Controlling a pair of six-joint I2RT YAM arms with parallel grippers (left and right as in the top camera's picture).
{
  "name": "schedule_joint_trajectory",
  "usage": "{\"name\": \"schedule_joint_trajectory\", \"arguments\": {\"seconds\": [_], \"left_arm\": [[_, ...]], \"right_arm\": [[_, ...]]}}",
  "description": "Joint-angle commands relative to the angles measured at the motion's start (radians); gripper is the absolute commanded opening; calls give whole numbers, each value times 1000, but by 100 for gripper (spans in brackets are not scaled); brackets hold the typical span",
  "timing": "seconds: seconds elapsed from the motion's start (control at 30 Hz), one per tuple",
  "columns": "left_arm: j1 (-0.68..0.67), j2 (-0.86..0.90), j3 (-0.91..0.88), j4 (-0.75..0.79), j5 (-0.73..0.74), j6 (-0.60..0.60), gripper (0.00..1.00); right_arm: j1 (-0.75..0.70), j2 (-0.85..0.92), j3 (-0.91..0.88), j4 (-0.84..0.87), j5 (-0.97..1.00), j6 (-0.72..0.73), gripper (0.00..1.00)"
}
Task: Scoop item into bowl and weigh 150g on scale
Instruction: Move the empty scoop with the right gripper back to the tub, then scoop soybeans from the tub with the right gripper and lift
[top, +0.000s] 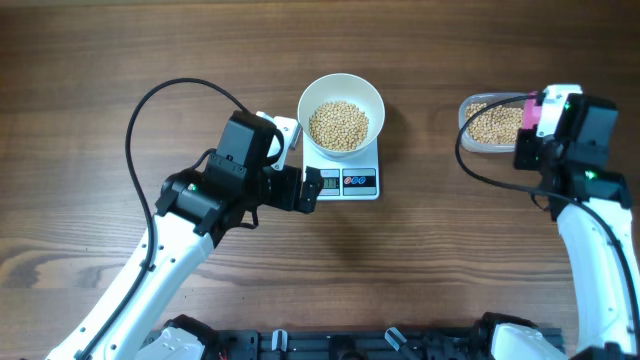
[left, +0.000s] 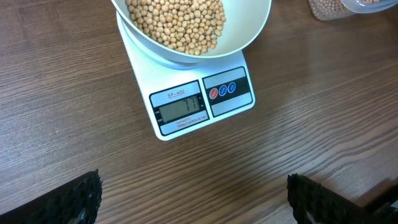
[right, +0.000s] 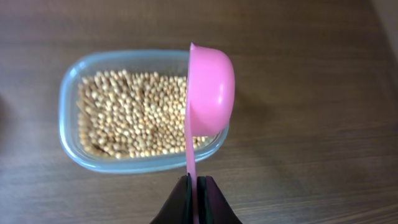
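1. beans (top: 339, 124) were piled in the bowl (top: 372, 95), set on the scale (top: 350, 182) for weighing.
2. pink scoop (right: 211, 87) was pinched by the right gripper (right: 196, 186) over the tub (right: 68, 112), likely for top-ups.
3. left gripper (left: 196, 199) was parked wide, empty, beside the scale.

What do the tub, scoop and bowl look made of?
tub: clear plastic; the beans show through its wall.
scoop: pink plastic, smooth with a soft sheen, thin and evenly coloured.
bowl: glossy plain white, ceramic or hard plastic; the look leaves it open.
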Motion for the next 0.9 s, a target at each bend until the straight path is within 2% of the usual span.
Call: {"name": "schedule_joint_trajectory", "arguments": {"seconds": [0.0, 0.4, 0.73, 0.87], "left_arm": [[-3, -9, 1, 2, 5, 16, 100], [-3, -9, 1, 2, 5, 16, 100], [-3, -9, 1, 2, 5, 16, 100], [-3, -9, 1, 2, 5, 16, 100]], "right_arm": [[-1, 33, 8, 17, 30, -55, 4], [3, 122, 8, 27, -2, -55, 4], [2, 190, 8, 2, -192, -53, 4], [2, 189, 8, -3, -214, -9, 4]]}}
